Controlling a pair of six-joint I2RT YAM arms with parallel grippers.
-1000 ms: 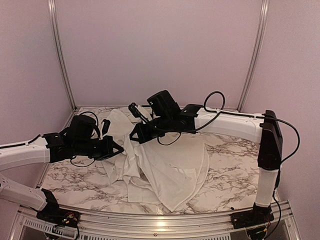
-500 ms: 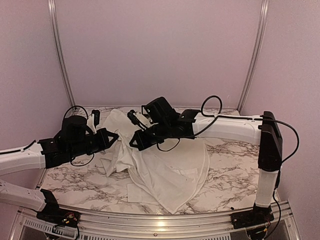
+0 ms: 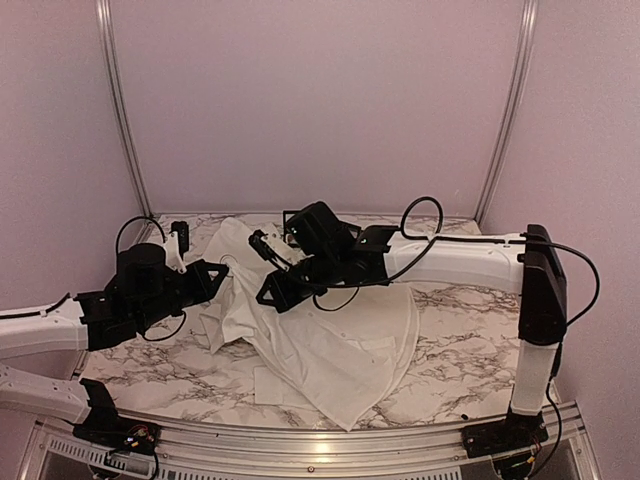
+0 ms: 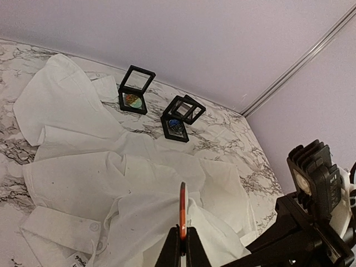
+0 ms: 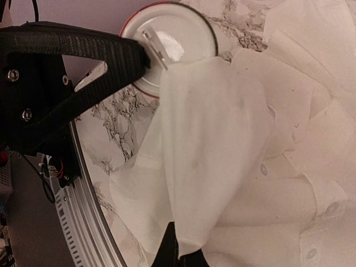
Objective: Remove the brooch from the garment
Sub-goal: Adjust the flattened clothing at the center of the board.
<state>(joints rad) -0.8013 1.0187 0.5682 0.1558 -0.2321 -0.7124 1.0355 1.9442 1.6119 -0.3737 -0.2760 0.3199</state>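
Note:
The brooch (image 5: 169, 47) is a round disc with a white back, a pin and a red rim. It shows edge-on as an orange-red strip (image 4: 182, 203). My left gripper (image 4: 182, 229) is shut on its lower edge, and its black fingers (image 5: 78, 58) reach in from the left. A fold of the white garment (image 5: 206, 139) hangs from the brooch's pin down to my right gripper (image 5: 181, 247), which is shut on the cloth's end. In the top view the left gripper (image 3: 220, 270) and right gripper (image 3: 266, 298) stand close together over the crumpled garment (image 3: 340, 345).
Two black open display frames (image 4: 135, 89) (image 4: 181, 117) stand on the marble table (image 4: 239, 139) beyond the shirt, near the back wall. The right arm's black wrist (image 4: 314, 217) fills the left wrist view's lower right. The table's metal rim (image 5: 83, 189) runs beside the cloth.
My left arm has drawn back to the left and towards the back wall with the brooch. The right gripper has sunk a little, still holding the cloth.

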